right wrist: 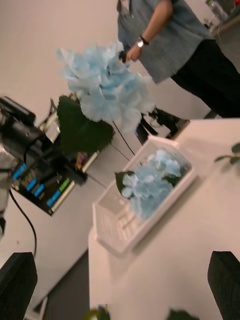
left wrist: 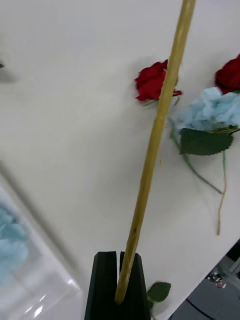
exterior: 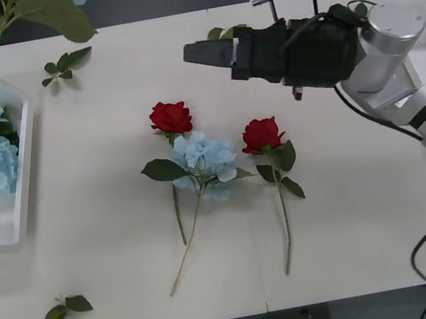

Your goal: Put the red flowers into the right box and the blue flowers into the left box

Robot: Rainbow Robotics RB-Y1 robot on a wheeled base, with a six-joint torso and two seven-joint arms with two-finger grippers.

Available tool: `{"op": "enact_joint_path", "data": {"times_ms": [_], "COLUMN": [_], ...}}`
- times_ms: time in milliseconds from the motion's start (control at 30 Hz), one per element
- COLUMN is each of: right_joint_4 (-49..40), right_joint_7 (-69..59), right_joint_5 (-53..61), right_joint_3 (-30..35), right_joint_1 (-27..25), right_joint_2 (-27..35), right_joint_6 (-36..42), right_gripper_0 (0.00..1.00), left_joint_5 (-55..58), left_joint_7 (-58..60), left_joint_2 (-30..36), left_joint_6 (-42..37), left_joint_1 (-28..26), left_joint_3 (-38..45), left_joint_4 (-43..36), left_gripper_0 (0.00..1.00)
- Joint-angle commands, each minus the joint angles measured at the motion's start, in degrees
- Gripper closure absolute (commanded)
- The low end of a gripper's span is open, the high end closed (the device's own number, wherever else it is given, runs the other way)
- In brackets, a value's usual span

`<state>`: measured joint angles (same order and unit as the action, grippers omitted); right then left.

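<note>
Flowers sorted on pale matte desk (exterior: 114,250).
Left claw (left wrist: 119,285), black, clenched on thin stem of one fluffy blue flower (right wrist: 102,90) raised over ribbed translucent left box (exterior: 23,175), which holds more blue. Right claw (exterior: 197,52) spread, empty, above desk far of red roses (exterior: 171,117) lying mid-desk.

A cream-white tabletop (exterior: 118,274) is seen from the front, bordered by a dark floor (exterior: 401,304) along its near edge. Beyond the tabletop's end, a pale wall (right wrist: 45,45) is shown, and a rack of dark equipment (right wrist: 42,170) with blue and green connectors is placed beside it.
</note>
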<state>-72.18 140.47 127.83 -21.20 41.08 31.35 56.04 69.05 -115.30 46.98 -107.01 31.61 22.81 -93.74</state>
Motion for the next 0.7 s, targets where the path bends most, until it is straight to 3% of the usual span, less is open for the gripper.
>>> {"op": "enact_joint_path", "data": {"times_ms": [33, 267, 700], "right_joint_4": [-1.30, -3.32, -25.20], "right_joint_7": [-2.22, -17.07, -53.81], "right_joint_5": [-0.74, -13.31, -42.05], "right_joint_3": [0.37, 1.86, 0.99], "right_joint_1": [2.25, 2.43, -4.25], "right_joint_2": [8.28, 15.67, 23.75], "right_joint_6": [4.69, 12.43, 14.71], "right_gripper_0": [0.00, 0.00, 0.00], "left_joint_5": [-3.48, -11.04, -22.64], "left_joint_7": [2.18, 3.67, 10.71], "left_joint_2": [7.07, 10.77, 13.05], "left_joint_6": [1.89, 2.42, 3.74], "left_joint_1": [-2.43, -5.51, -12.71], "left_joint_3": [0.04, 0.04, -0.14], "left_joint_4": [-0.92, -0.83, -0.83], "left_gripper_0": [1.00, 1.00, 1.00]}}
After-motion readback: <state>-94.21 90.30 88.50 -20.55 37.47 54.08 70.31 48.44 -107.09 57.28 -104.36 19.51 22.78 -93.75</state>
